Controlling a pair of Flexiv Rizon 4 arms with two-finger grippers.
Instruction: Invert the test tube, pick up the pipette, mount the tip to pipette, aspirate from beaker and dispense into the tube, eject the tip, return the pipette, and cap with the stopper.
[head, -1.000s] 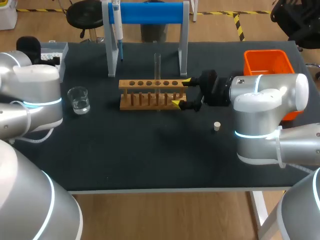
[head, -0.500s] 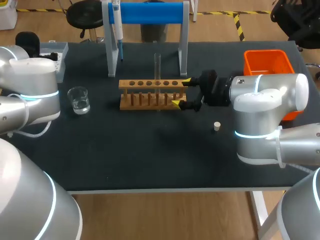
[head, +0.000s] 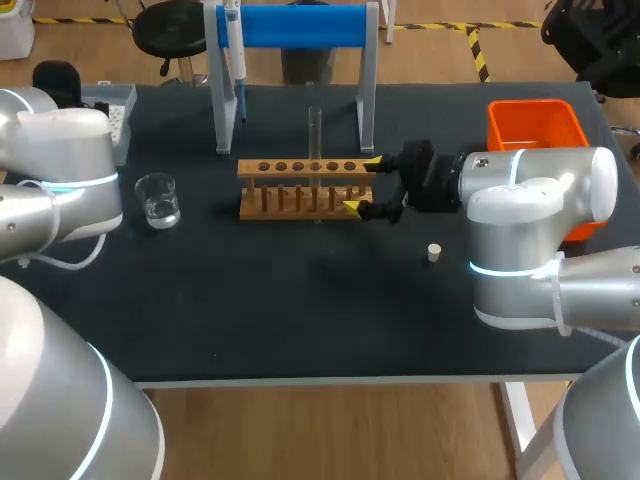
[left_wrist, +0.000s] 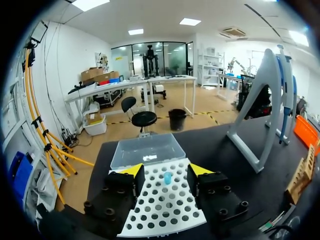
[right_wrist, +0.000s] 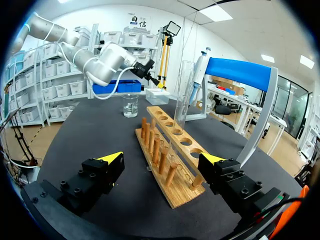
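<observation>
A clear test tube (head: 315, 130) stands upright in the wooden rack (head: 305, 188). My right gripper (head: 362, 184) is open at the rack's right end, one finger on each side of it; from the right wrist the rack (right_wrist: 167, 155) and the tube (right_wrist: 182, 95) lie ahead of the gripper (right_wrist: 162, 159). The pipette (head: 232, 50) hangs on the blue stand (head: 300, 28). My left gripper (left_wrist: 166, 171) hovers open over the white tip box (left_wrist: 165, 205), a single blue tip (left_wrist: 167, 177) standing between its fingers, untouched. A glass beaker (head: 158, 200) and a small white stopper (head: 434, 252) sit on the table.
An orange bin (head: 535, 125) stands at the back right behind my right arm. The tip box (head: 115, 105) sits at the back left corner, its clear lid (left_wrist: 147, 150) lying ahead of the left gripper. The stand's legs (head: 222, 110) rise just behind the rack.
My left arm's large joint has shifted a little to the left and back. The right arm, rack, tube, beaker and stopper have not moved.
</observation>
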